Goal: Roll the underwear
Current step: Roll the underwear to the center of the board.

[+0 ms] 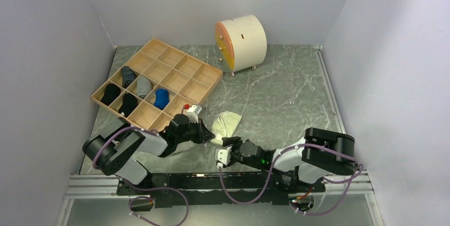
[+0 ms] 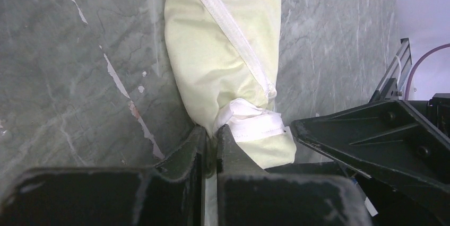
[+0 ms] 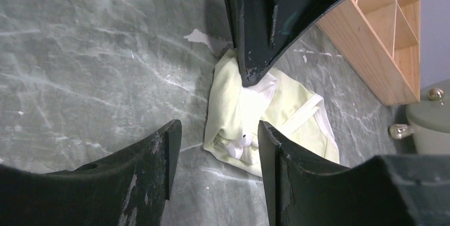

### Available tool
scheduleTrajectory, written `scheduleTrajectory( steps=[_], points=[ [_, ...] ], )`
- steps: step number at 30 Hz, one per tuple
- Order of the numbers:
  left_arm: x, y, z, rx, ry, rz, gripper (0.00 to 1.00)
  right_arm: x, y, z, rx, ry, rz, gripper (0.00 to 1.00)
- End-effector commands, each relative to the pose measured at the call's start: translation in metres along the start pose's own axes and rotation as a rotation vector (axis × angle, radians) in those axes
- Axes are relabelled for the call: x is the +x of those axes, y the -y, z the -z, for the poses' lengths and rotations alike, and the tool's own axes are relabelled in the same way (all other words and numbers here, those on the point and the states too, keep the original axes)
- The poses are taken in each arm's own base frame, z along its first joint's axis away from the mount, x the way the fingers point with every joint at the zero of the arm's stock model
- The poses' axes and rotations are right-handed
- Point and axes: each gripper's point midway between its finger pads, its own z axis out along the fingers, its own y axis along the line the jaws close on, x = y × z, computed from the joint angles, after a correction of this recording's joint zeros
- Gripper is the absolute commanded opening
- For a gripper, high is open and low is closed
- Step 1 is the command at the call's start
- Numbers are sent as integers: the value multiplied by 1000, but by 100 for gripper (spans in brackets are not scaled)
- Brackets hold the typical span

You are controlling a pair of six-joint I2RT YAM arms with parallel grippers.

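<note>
The underwear (image 1: 225, 125) is pale yellow with white trim, bunched on the grey table in front of the arms. In the left wrist view it (image 2: 223, 56) lies lengthwise ahead of the fingers. My left gripper (image 2: 211, 133) is shut on its near edge; in the top view it (image 1: 208, 132) touches the cloth's left side. My right gripper (image 1: 227, 142) sits just below the cloth, open. In the right wrist view the underwear (image 3: 265, 114) lies ahead of my right gripper (image 3: 218, 130), whose jaws stand apart and empty, and the left gripper's fingers (image 3: 260, 29) press on its far end.
A wooden compartment tray (image 1: 187, 67) with rolled dark and blue socks stands at the back left, close behind the left gripper. A round white drawer unit (image 1: 241, 42) stands at the back centre. A metal rail (image 1: 212, 181) runs along the near edge.
</note>
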Motion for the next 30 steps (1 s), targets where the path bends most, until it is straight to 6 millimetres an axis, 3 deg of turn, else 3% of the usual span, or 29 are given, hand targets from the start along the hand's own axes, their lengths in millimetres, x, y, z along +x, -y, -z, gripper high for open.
scheduleTrajectory(
  steps=[1, 8, 14, 16, 17, 24, 28, 30],
  points=[
    [5, 1, 1, -21, -47, 30, 5, -2, 9, -8, 52, -40, 71, 58],
    [7, -3, 5, -63, -64, 63, 5, 7, 14, -24, 121, -111, 186, 48],
    [9, -3, 3, -75, -88, 77, 5, 17, 7, -25, 131, -149, 234, 14],
    [9, -1, 5, -64, -76, 85, 13, 15, 8, -26, 151, -147, 212, 3],
    [9, -2, 6, -67, -71, 94, 23, 14, 8, -27, 155, -142, 193, 0],
    [-6, -11, 17, -141, -1, 68, 60, 2, -2, -24, 109, -60, 33, 0],
    [-5, -19, 16, -171, 12, 69, 65, 3, -4, -25, 122, -41, 8, 0],
    [-2, -23, 14, -174, 6, 72, 62, 3, -7, -26, 116, -28, -15, 0]
  ],
)
